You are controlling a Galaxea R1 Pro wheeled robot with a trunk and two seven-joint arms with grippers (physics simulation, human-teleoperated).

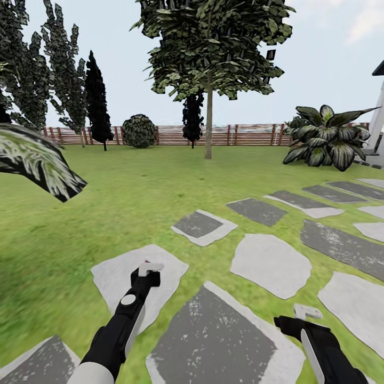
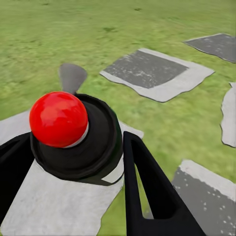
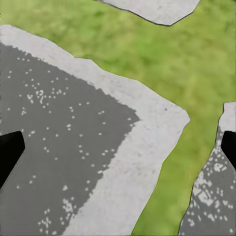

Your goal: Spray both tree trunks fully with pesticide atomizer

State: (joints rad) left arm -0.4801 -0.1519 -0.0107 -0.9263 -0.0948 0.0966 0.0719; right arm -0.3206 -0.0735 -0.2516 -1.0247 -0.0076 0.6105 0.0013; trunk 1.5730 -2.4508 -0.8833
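Ahead, the garden's lawn [image 1: 133,197] runs out to a brown slat fence [image 1: 176,135], and one tree [image 1: 210,48] with a bare grey-brown trunk [image 1: 208,125] stands at about 12 o'clock, well apart from the robot. Nothing solid lies between robot and trunk, just grass and flat paving stones [image 1: 271,264] spreading from 6 toward 2 o'clock. A round bush [image 1: 139,131] sits at 11 o'clock by the fence, dark column-shaped trees [image 1: 97,101] stand further left, and a broad-leaved plant [image 1: 326,137] grows at 1 o'clock beside a white building edge. A striped leaf [image 1: 37,160] juts in at 9 o'clock, close to the camera. The left gripper [image 2: 73,162] is clamped around the pesticide atomizer [image 2: 73,135], seen from the left wrist as a dark round body with a red ball top between the black fingers [image 2: 147,187]. The right gripper [image 3: 118,147] hangs over a grey stone with its fingertips spread wide, holding nothing.
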